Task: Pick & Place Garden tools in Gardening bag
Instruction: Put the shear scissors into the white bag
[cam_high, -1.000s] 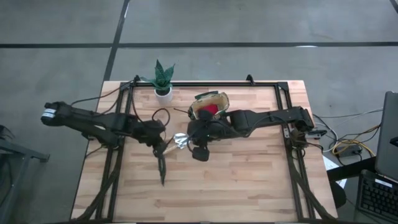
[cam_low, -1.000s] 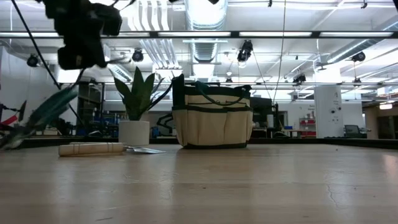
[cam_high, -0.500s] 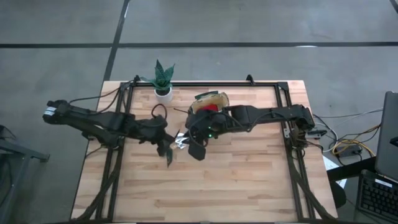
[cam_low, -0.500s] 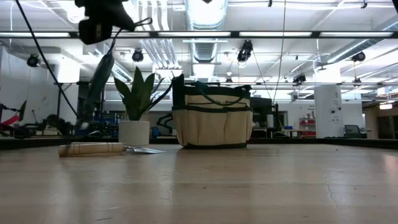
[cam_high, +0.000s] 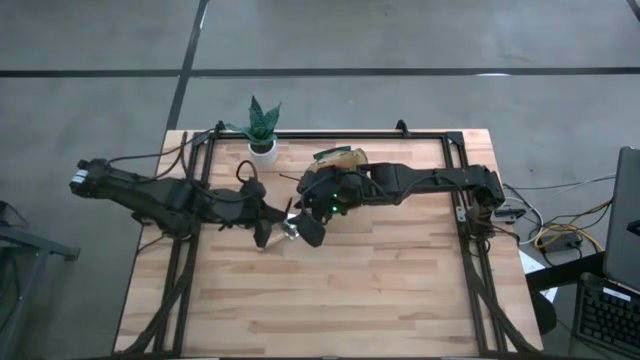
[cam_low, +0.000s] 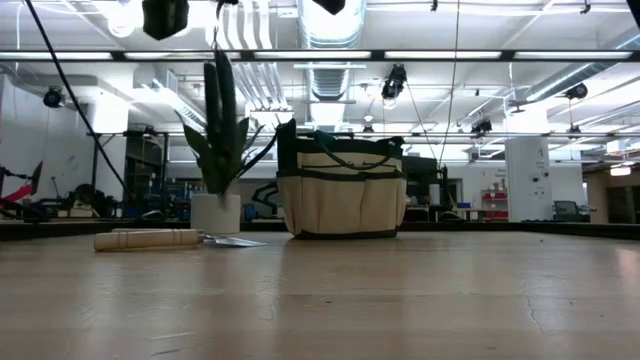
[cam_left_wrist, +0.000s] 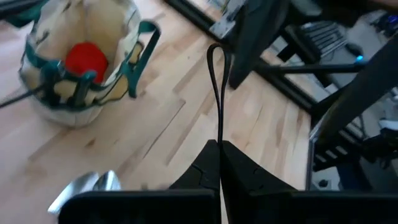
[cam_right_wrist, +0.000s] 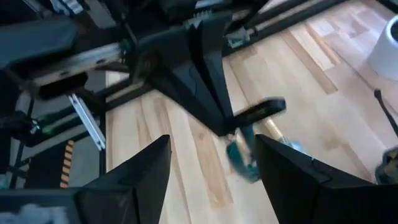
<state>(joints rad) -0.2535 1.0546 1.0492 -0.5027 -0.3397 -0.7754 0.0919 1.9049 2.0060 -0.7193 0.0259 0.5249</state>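
The table (cam_high: 400, 290) is carrying the bag (cam_low: 341, 190), which is sitting just beyond my right arm. My left gripper (cam_high: 262, 225) is pinching the shears (cam_low: 222, 100), their long axis hanging upright; the bag is lying to its right. My right gripper (cam_right_wrist: 211, 171) is hovering spread, nearer the trowel (cam_low: 160, 239).

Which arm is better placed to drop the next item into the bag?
The left. Its tool is shut on the pruning shears, held up off the table near the gardening bag. The right tool is open and empty.
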